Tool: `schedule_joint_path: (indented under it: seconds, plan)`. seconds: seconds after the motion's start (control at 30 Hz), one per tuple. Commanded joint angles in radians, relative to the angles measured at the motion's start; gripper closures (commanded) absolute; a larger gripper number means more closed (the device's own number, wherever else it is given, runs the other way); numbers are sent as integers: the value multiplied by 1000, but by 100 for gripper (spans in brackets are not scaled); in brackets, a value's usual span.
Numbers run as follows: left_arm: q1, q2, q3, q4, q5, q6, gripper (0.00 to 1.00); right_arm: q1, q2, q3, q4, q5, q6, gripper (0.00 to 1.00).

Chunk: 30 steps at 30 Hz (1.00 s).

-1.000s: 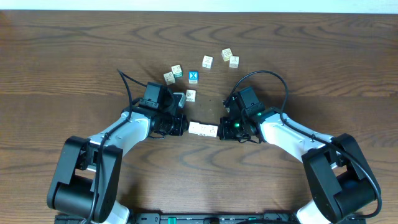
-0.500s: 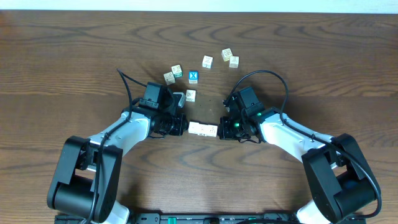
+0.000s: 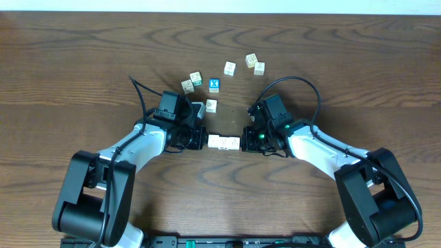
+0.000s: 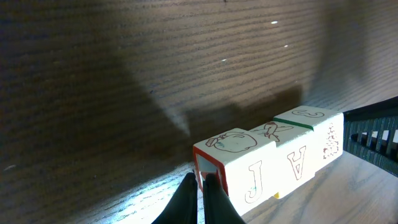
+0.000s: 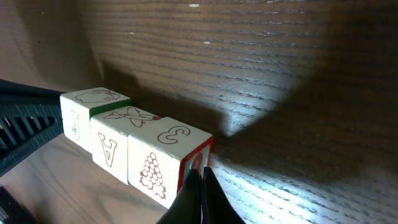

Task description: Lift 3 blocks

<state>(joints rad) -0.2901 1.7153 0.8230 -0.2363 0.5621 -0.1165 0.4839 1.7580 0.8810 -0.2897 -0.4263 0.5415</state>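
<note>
Overhead: left gripper (image 3: pixel 202 140) and right gripper (image 3: pixel 245 141), closed, against 3 blocks (image 3: pixel 224 142)

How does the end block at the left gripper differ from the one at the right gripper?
Side face: the left-end block shows a J, the right-end block a dotted cluster. Top: the left-end block has a drawing, the right-end block a 3. Both are cream cubes with red-edged end faces.
</note>
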Motion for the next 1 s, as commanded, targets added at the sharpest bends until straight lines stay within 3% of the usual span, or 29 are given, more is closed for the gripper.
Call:
schedule_joint_path:
  seconds: [0.0, 0.97]
  plan:
    - [-4, 9, -5, -1, 10, -8, 93, 8, -4, -6, 2, -12, 11, 99]
    - [-4, 9, -5, 0, 10, -8, 93, -45, -4, -6, -16, -12, 3, 99]
